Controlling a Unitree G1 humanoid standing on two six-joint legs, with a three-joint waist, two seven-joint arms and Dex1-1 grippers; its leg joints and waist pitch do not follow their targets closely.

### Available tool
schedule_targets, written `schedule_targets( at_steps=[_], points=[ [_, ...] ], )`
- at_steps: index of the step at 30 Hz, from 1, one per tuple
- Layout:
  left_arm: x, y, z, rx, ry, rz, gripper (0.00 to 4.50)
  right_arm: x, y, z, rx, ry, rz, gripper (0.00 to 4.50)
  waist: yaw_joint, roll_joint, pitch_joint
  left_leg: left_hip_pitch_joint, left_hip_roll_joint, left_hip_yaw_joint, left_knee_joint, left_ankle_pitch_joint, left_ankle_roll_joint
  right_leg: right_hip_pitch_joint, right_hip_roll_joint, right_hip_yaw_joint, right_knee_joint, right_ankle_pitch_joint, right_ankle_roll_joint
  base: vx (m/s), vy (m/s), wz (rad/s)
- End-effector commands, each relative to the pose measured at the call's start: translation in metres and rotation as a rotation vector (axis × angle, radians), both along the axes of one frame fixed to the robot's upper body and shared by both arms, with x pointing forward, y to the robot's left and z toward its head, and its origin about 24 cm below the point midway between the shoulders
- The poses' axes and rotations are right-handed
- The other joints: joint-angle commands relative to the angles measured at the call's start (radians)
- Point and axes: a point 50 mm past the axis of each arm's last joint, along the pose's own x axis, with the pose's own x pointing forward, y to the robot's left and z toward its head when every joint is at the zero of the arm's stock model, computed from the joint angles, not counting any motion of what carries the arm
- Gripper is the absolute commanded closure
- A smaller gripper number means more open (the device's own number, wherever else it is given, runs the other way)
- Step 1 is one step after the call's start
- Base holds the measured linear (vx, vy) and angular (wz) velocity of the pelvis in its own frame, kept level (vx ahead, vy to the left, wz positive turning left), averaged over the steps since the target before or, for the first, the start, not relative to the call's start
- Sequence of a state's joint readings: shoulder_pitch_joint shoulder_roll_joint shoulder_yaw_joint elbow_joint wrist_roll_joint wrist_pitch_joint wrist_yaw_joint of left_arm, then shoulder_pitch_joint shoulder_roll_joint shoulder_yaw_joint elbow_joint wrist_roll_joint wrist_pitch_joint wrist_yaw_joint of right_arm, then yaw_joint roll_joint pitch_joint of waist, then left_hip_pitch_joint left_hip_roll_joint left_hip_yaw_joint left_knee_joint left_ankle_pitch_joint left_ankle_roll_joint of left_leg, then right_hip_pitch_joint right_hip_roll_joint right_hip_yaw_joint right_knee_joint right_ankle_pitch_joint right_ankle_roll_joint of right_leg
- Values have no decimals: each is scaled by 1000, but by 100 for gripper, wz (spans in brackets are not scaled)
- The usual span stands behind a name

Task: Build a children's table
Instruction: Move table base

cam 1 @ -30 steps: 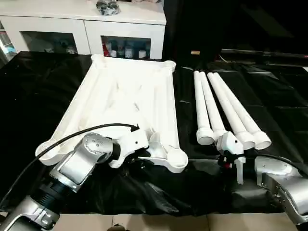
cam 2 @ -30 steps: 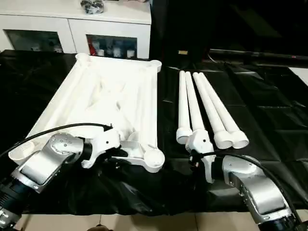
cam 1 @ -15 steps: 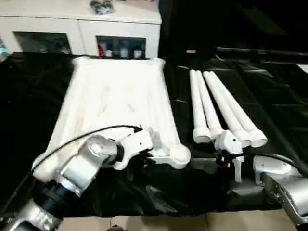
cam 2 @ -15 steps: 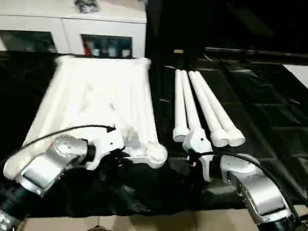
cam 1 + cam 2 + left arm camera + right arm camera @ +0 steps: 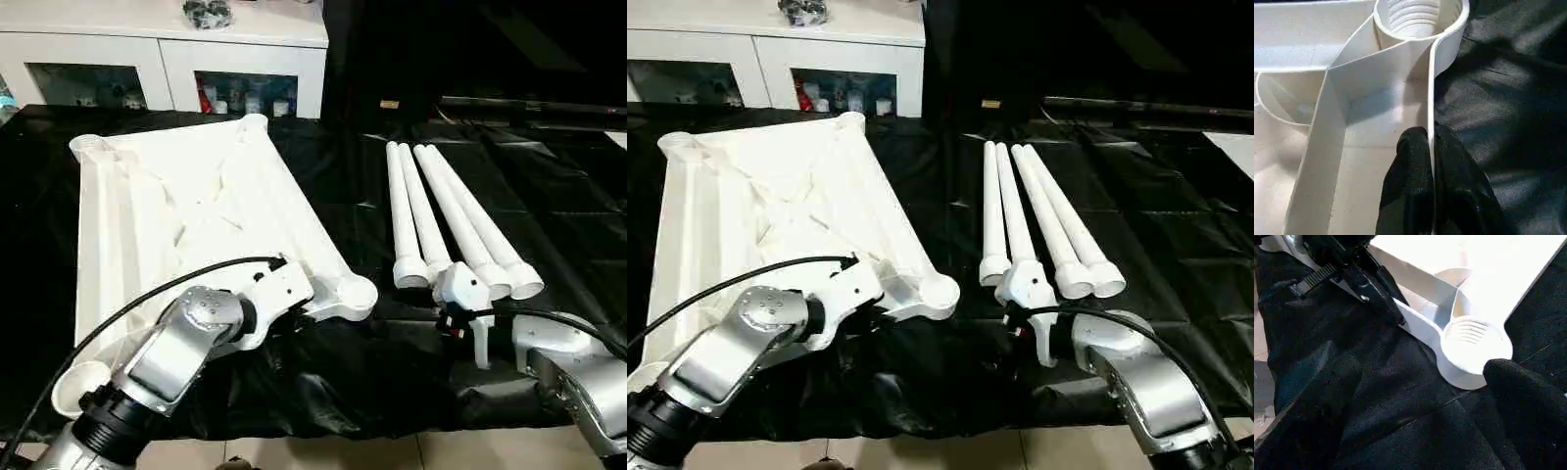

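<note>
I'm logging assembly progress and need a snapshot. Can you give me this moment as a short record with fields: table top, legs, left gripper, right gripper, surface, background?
table top: white table top lies underside up, ribs and corner sockets showing, no legs fitted
legs: four white legs lie side by side beside the top, flared ends toward the robot
left gripper: left gripper shut on the top's rim near a corner socket
right gripper: right gripper open, by the legs' near ends
surface: black sheet
background: white cabinet with glass doors

The left gripper [image 5: 1431, 161] was clamped tight, its silver forearm angled inward. The right gripper [image 5: 468, 328] hung with fingers spread wide, angled forward.
</note>
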State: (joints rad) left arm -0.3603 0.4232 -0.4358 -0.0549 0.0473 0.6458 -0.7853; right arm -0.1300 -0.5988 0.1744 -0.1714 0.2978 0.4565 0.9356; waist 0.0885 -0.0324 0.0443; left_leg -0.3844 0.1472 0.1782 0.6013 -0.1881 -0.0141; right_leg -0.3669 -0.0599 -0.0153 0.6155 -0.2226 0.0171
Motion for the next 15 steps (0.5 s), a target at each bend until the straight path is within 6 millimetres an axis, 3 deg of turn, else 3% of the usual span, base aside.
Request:
schedule_targets(
  at_steps=[1,3,9,15],
  points=[
    [13,7,11,-6,-111,84,447,3,0,1,-13,-9,-5,0,7,-6,-49,25,84,-35,-76,-145,49,24,-92,35,-66,-76,-243,0,0,0],
    [15,10,10,20,-130,91,447,3,0,1,-11,-10,-8,0,5,-9,-48,24,84,-35,-76,-149,49,24,-91,34,-67,-80,-241,0,0,0],
    [17,14,11,32,-167,85,447,3,-1,-1,-8,-11,-18,0,3,-2,-47,26,84,-37,-81,-191,29,22,-92,35,-72,-133,-233,0,0,0],
    [19,14,12,16,-178,106,447,4,-9,-12,-12,1,-32,0,2,-2,-48,26,84,-35,-79,-200,24,20,-92,34,-73,-135,-237,0,0,0]
  ],
)
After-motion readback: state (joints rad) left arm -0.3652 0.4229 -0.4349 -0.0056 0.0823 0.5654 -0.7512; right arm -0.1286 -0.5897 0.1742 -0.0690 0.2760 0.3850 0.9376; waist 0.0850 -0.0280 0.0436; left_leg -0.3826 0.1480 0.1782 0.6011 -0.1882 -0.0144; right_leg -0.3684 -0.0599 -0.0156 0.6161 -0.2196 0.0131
